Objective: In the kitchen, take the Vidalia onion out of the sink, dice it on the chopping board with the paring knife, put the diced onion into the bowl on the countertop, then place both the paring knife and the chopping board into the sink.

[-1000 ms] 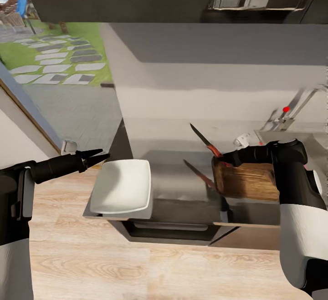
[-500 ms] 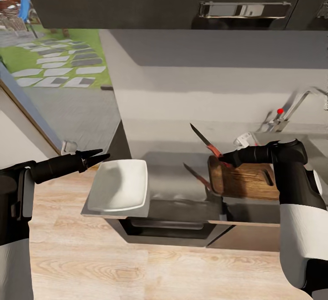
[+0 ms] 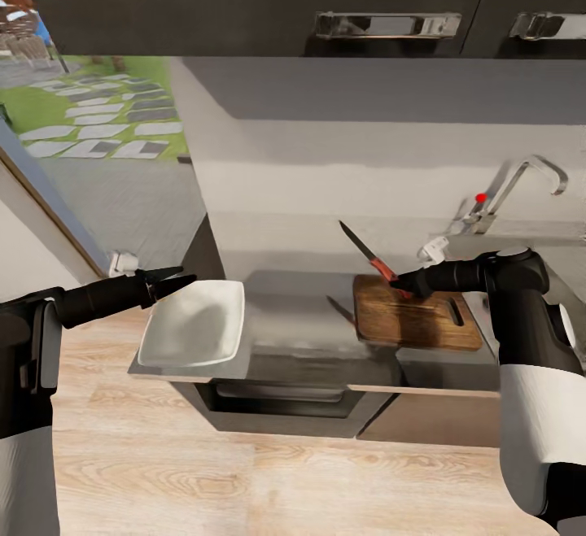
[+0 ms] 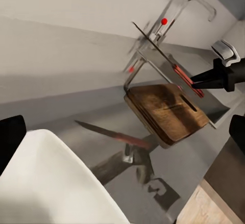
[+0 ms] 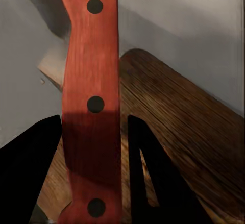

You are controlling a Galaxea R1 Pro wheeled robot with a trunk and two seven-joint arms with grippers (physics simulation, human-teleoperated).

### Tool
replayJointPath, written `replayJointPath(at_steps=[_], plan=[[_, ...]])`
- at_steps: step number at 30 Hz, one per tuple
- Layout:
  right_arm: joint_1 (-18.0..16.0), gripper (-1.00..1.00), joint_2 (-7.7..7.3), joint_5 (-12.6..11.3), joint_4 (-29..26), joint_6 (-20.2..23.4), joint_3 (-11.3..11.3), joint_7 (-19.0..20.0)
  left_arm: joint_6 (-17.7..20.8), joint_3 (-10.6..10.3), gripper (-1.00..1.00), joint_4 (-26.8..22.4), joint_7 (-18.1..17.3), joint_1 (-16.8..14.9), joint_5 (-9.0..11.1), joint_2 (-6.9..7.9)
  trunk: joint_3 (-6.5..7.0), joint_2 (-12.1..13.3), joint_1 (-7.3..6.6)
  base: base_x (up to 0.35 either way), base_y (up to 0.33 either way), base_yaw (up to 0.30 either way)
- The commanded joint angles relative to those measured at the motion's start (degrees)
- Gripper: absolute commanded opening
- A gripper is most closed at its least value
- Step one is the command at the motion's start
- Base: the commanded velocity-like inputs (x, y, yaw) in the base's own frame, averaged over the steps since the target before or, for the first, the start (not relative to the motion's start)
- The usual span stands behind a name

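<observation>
I have the slim paring knife with the dark pointed blade and orange-red handle (image 3: 368, 253) pinched in my right tool (image 3: 396, 280), raised above the far edge of the rectangular brown wooden chopping board (image 3: 415, 321); its long axis slants, blade tip up and away from the board toward the wall. The board lies flat on the smooth grey reflective worktop (image 3: 301, 316), slot handle at its end nearest the grey steel sink with the chrome tap and red knob (image 3: 521, 231). My right wrist camera adds three dark rivets on the handle (image 5: 91, 106) and the board's dark grain (image 5: 184, 132). Left of the board sits the shallow white square bowl (image 3: 194, 324), with my left tool (image 3: 185, 279) wide open just above its far-left corner.
</observation>
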Motion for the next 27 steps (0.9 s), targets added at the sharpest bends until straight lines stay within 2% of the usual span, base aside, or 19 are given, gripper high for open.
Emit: replayJointPath(at_steps=[1, 5, 8, 12, 27], plan=[[-0.07, -1.0, 0.01, 0.42, -0.04, 0.45, -0.08, 0.49, 0.63, 0.05, 1.0, -0.01, -0.1, -0.04, 0.12, 0.0, -0.1, -0.11, 0.03, -0.004, -0.126, 0.0], [-0.07, -1.0, 0.01, 0.42, -0.04, 0.45, -0.11, 0.5, 0.67, 0.03, 1.0, 0.03, -0.07, -0.07, 0.12, -0.03, -0.09, -0.11, 0.03, -0.001, -0.048, 0.0], [-0.07, -1.0, 0.01, 0.37, -0.04, 0.45, -0.06, 0.55, 0.6, 0.08, 1.0, 0.69, 0.74, -0.08, 0.12, -1.08, 0.04, -0.11, 0.03, 0.0, -0.005, 0.0], [-0.07, -1.0, 0.03, 0.34, -0.04, 0.45, 0.0, 0.56, 0.57, 0.1, 1.0, 0.71, 1.12, -0.03, 0.12, -1.47, 0.36, -0.11, 0.03, 0.0, -0.001, 0.0], [-0.07, -1.0, 0.2, 0.25, -0.04, 0.45, 0.44, 0.56, 0.71, 0.02, 1.0, 0.27, 1.09, -0.05, 0.12, -1.54, 1.65, -0.11, 0.03, 0.0, -0.018, 0.0]])
